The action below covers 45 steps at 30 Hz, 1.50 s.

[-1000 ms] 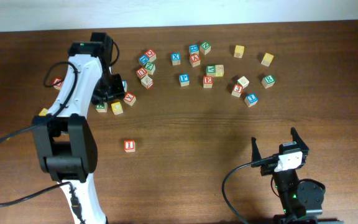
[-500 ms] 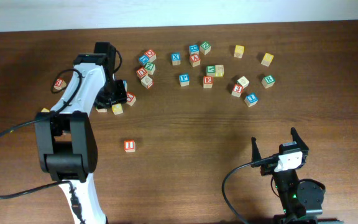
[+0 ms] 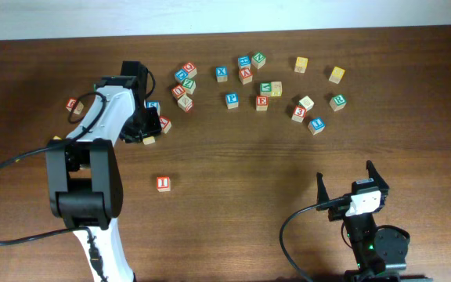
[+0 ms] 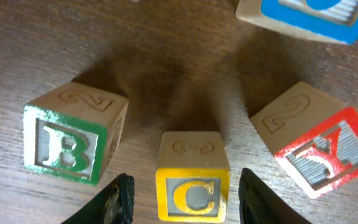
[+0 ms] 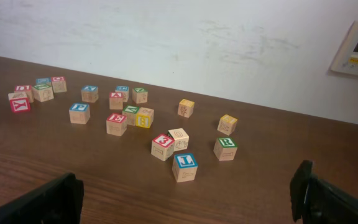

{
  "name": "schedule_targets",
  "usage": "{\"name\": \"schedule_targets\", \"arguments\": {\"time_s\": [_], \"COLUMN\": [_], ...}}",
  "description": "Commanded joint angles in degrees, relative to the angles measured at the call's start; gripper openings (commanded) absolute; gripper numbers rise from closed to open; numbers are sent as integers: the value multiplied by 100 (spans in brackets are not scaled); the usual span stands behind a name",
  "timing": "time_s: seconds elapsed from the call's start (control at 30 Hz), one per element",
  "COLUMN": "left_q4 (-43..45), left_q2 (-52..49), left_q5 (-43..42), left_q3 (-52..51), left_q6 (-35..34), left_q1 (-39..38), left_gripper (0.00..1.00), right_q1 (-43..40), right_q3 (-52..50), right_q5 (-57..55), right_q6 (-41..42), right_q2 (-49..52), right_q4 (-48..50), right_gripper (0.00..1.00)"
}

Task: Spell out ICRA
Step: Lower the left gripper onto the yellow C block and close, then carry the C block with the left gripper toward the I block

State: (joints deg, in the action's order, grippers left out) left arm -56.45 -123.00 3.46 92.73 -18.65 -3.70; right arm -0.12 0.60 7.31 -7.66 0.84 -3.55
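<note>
A yellow C block (image 4: pixel 192 186) lies on the wood between a green B block (image 4: pixel 70 140) and a red Y block (image 4: pixel 312 146). My left gripper (image 4: pixel 185 182) is open, one finger on each side of the C block with a gap on both sides. In the overhead view the left gripper (image 3: pixel 144 125) is over the left cluster, with the C block (image 3: pixel 149 140) at its front edge. A red I block (image 3: pixel 163 183) stands alone further forward. A green R block (image 3: pixel 337 101) lies at the right, and also shows in the right wrist view (image 5: pixel 226 148). My right gripper (image 3: pixel 351 185) is open and empty.
Several more letter blocks are scattered along the back of the table (image 3: pixel 241 157), among them a blue block (image 4: pixel 309 15) just behind the C block and a blue L block (image 5: pixel 185 165). A white wall (image 5: pixel 179 43) rises behind the table.
My left gripper has moved down, settling around the yellow C block. The right arm has not moved.
</note>
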Motion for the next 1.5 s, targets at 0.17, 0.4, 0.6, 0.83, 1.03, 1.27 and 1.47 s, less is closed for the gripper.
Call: {"name": "schedule_targets", "arguments": {"time_s": [0.17, 0.4, 0.6, 0.83, 1.03, 1.27, 1.47], "left_q4": [151, -37, -844, -1792, -2430, -2549, -2529], "left_q2": [173, 177, 216, 461, 485, 485, 485], "left_q5": [44, 22, -680, -979, -1108, -1119, -1119], "left_q3": [-33, 11, 719, 1287, 1285, 1285, 1250], "left_q6": [-15, -15, -13, -15, -11, 31, 28], "left_q1": [0, 0, 0, -66, -365, -990, -1683], "left_gripper": [20, 11, 11, 13, 11, 11, 14], "right_q1": [-33, -33, -33, -33, -33, -33, -33], "right_q3": [-28, -28, -28, -28, -28, -28, -28], "right_q5": [-48, -48, -48, -48, -48, -48, -48], "right_q6": [15, 15, 15, 15, 15, 15, 15], "right_q2": [-37, -37, -37, -37, -37, -37, -37], "right_q4": [-33, -33, -33, -35, -33, -33, -33], "right_gripper": [98, 98, 98, 98, 98, 98, 98]}}
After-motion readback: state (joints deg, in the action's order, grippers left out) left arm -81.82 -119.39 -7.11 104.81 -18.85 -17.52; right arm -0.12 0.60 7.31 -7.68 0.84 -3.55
